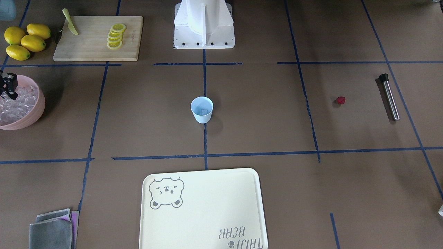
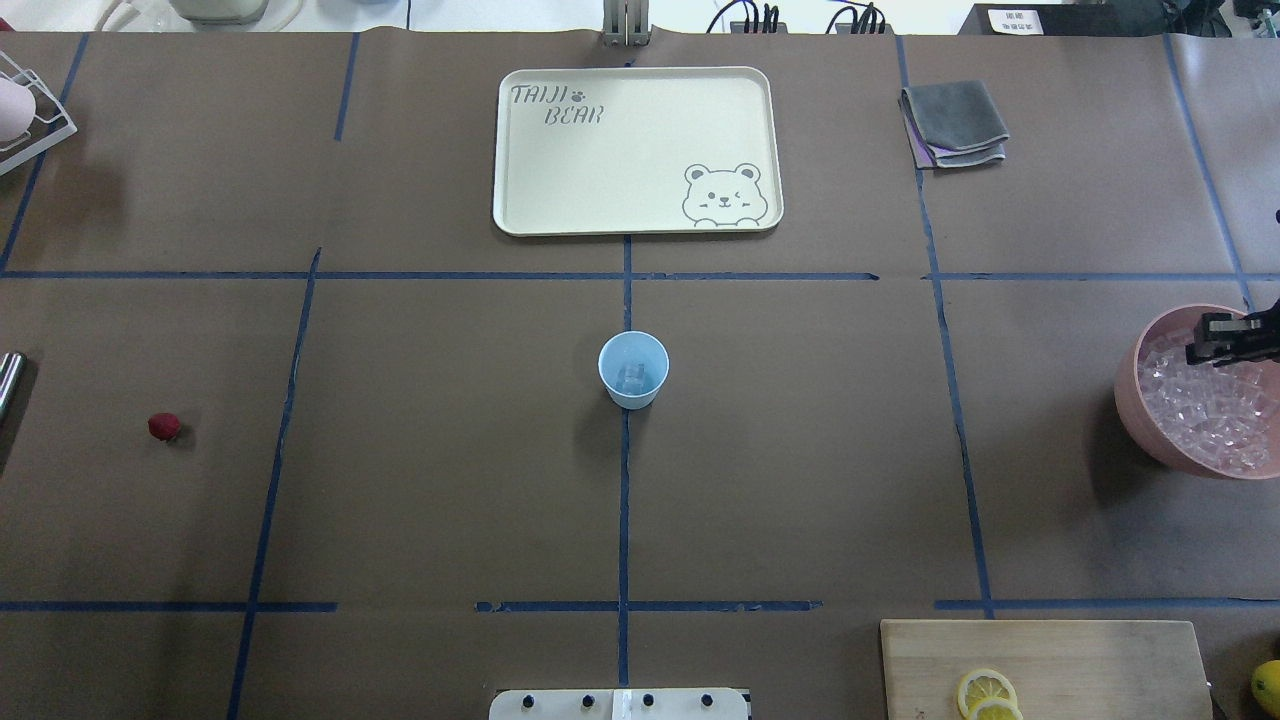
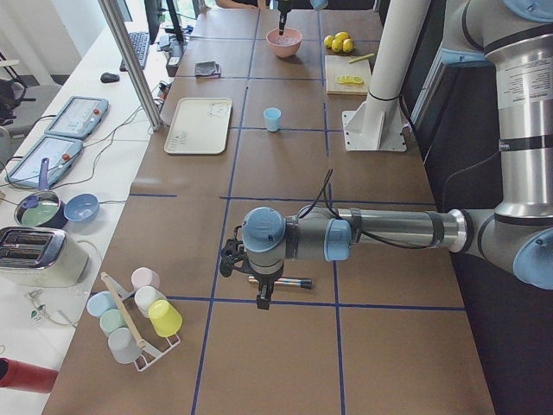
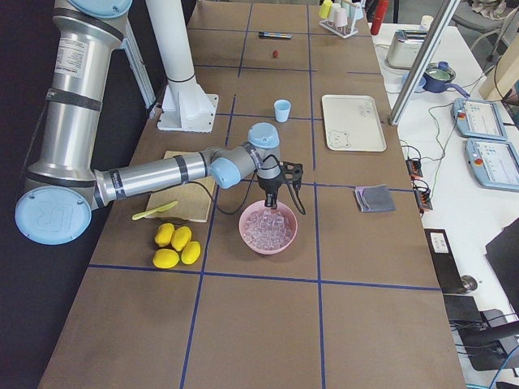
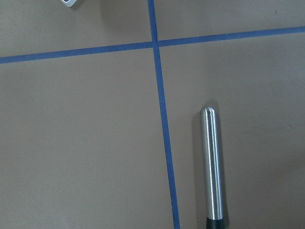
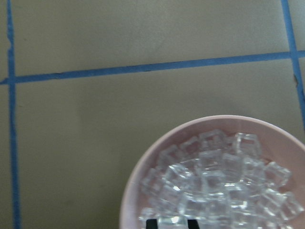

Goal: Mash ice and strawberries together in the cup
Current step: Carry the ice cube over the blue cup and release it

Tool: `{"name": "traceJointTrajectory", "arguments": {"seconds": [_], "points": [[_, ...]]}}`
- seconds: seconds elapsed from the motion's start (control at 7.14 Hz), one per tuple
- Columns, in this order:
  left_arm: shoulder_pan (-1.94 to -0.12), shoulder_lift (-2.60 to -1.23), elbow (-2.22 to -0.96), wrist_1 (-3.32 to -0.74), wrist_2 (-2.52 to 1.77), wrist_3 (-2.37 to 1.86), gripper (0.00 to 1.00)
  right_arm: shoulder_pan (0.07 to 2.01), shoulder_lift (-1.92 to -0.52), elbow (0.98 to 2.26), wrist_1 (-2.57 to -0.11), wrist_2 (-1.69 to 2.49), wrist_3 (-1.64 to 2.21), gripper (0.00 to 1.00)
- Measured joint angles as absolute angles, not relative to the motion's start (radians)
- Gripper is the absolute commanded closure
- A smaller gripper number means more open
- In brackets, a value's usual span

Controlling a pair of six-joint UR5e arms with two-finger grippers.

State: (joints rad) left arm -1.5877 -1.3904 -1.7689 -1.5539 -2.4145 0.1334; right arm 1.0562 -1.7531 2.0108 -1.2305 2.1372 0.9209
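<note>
While the right pincer (image 2: pixel 1225 340) is seen down in the pink bowl (image 2: pixel 1135 405), the cup (image 2: pixel 633 369) is found upright at the middle of the worktop (image 2: pixel 450 450), right on a blue tape line. At least one clear cube of ice (image 2: pixel 632 377) is spotted at its bottom. Far more ice is heaped in the bowl, well off on the cup's right-arm side. Two dark fingertips (image 6: pixel 152 223) are caught a little apart among those cubes, one cube between them; whether it is clamped cannot be told.

The strawberry (image 2: pixel 164 427) is found on bare paper, well apart from the cup on its left-arm side. Further out that way a steel muddler (image 1: pixel 390 98) with a black end is laid flat. The left pincer (image 3: pixel 262 298) is held above it; whether it is open or closed cannot be told.

Past the cup, away from the robot's base, a cream tray (image 2: pixel 620 150) is marked "TAIJI BEAR", with a paw print and a drawn bear. Folded grey cloths (image 2: pixel 955 122) are set beside it.

Nearer the base than the bowl, lemon slices (image 1: pixel 116 36) and a yellow knife (image 1: pixel 70 22) are carried on a wooden board (image 1: pixel 93 45), four lemons (image 1: pixel 26 40) alongside.

The worktop is covered in brown paper, gridded with blue tape.
</note>
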Motion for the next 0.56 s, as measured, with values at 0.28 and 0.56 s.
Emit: {"name": "traceJointTrajectory", "arguments": {"seconds": [0.28,0.56], "points": [[-1.588,-1.391,-1.770,-1.554,-2.414,0.133,0.00,0.991,-1.599,2.048,-1.229,2.217,1.279,1.00],[-1.588,-1.391,-1.770,-1.553,-2.415,0.133,0.00,0.830,-1.381,2.045,-1.242,2.187,1.631,1.00]]}}
